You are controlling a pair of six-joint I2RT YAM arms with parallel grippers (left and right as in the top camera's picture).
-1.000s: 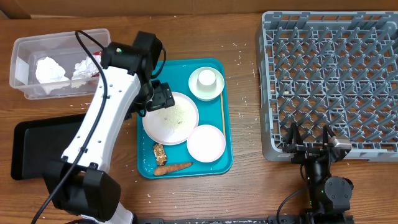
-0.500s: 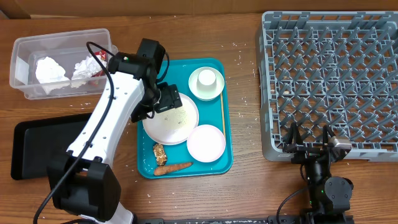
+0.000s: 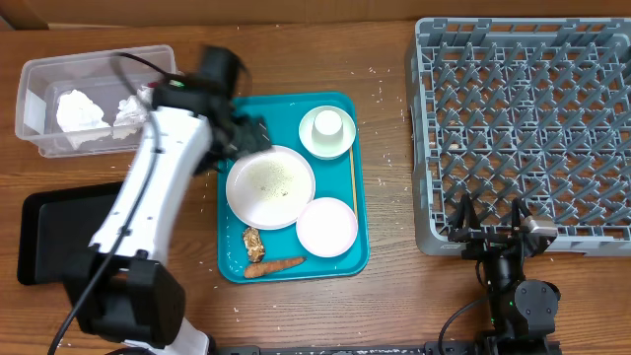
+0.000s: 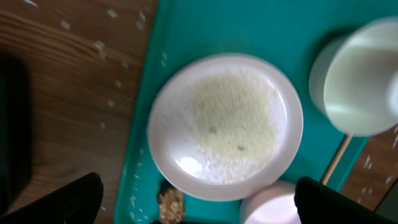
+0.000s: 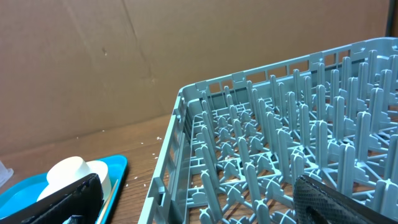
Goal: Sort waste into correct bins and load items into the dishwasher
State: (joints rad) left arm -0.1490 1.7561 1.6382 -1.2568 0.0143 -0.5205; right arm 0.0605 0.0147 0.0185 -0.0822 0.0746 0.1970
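A teal tray (image 3: 340,261) holds a large white plate (image 3: 270,187) with crumbs, a small white plate (image 3: 326,227), a white cup (image 3: 327,126) on a saucer, a chopstick (image 3: 352,187), a carrot piece (image 3: 274,266) and a brown food lump (image 3: 253,242). My left gripper (image 3: 246,133) hangs open and empty above the tray's far left corner. In the left wrist view, the large plate (image 4: 227,127), cup (image 4: 364,74) and food lump (image 4: 170,202) lie below my open fingers (image 4: 199,211). My right gripper (image 3: 491,235) is open and empty at the rack's near edge.
A grey dishwasher rack (image 3: 523,128) stands at the right and fills the lower right of the right wrist view (image 5: 280,143). A clear bin (image 3: 94,99) with crumpled tissues is at the far left. A black bin (image 3: 54,232) lies near the left front. Crumbs dot the wood.
My left arm has swung left and back, carrying its gripper off the large plate's far left rim towards the tray corner. Nothing was picked up. The right arm has not moved.
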